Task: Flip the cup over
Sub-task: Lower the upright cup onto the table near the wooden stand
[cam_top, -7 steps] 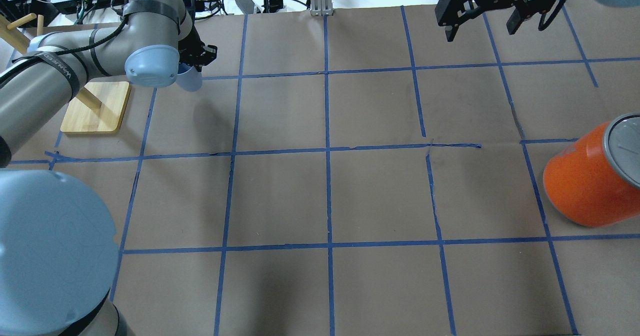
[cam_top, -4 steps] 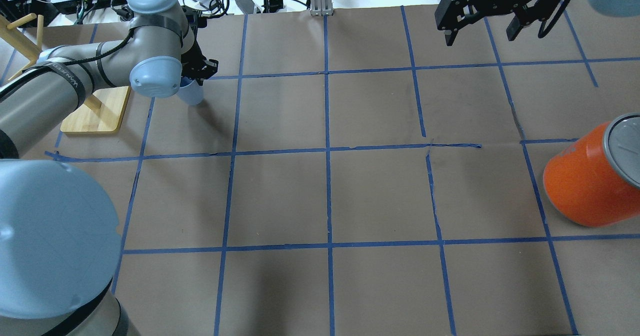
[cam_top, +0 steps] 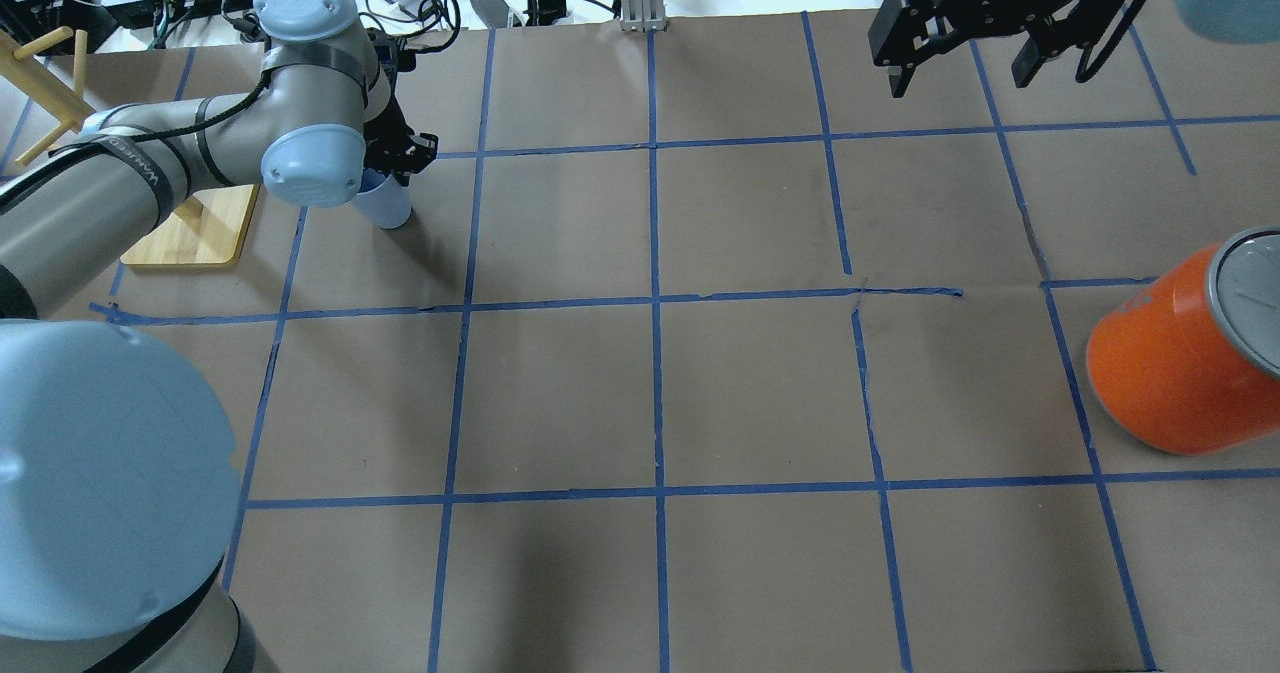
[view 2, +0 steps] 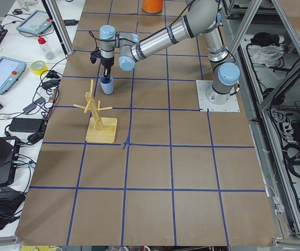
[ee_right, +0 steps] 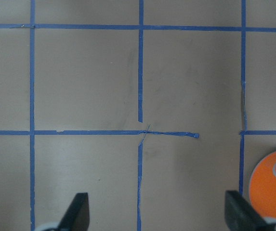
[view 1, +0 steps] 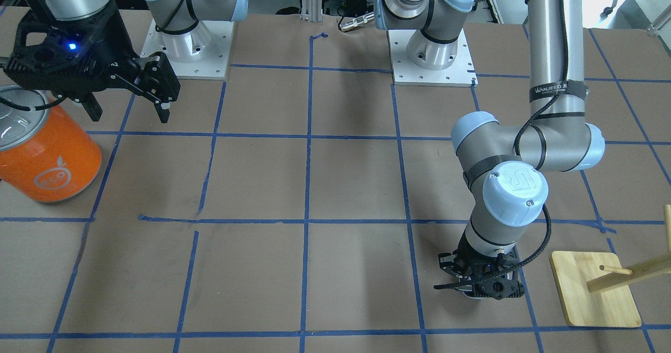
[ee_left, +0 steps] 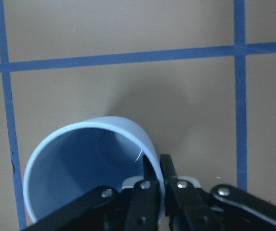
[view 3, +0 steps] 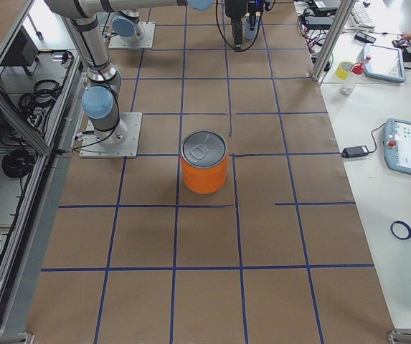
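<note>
The left arm reaches out to the far left part of the desk (cam_top: 760, 393), its forearm running low and level and its wrist bent so that the left hand (cam_top: 392, 165) points straight down. That hand is clenched on the cup (cam_top: 386, 203): the wrist view shows one finger (ee_left: 147, 192) inside the rim and the other outside, pinching the wall. The cup is mouth up, slightly tilted, just beside the wooden stand (cam_top: 195, 233). Whether its base touches the desk I cannot tell. The right arm holds the right hand (cam_top: 960, 81) high over the far right part of the desk, fingers spread wide and empty, with the orange can (cam_top: 1160, 373) standing on the desk below it.
</note>
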Available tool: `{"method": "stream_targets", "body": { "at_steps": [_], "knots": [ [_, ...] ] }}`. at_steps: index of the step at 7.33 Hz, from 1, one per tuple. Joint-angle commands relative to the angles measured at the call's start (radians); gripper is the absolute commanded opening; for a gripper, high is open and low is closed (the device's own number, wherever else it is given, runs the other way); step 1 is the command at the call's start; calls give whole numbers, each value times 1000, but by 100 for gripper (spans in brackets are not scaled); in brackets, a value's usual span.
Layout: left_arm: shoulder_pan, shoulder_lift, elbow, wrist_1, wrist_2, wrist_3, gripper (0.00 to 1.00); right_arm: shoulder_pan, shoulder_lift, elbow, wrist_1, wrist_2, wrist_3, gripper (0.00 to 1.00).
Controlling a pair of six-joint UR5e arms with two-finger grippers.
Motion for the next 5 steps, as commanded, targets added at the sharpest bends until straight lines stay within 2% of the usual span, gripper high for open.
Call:
{"method": "stream_targets", "body": {
  "at_steps": [1,4,5],
  "knots": [
    [0,28,19,-78,0,-1,100,0,-2,1,1,-6,0,100],
    [-8,187,85,-344,-37,-73,100,-4,-3,3,2,-5,0,100],
    [-9,247,105,-426,-24,-84,100,-3,-5,3,2,-3,0,100]
  ]
}}
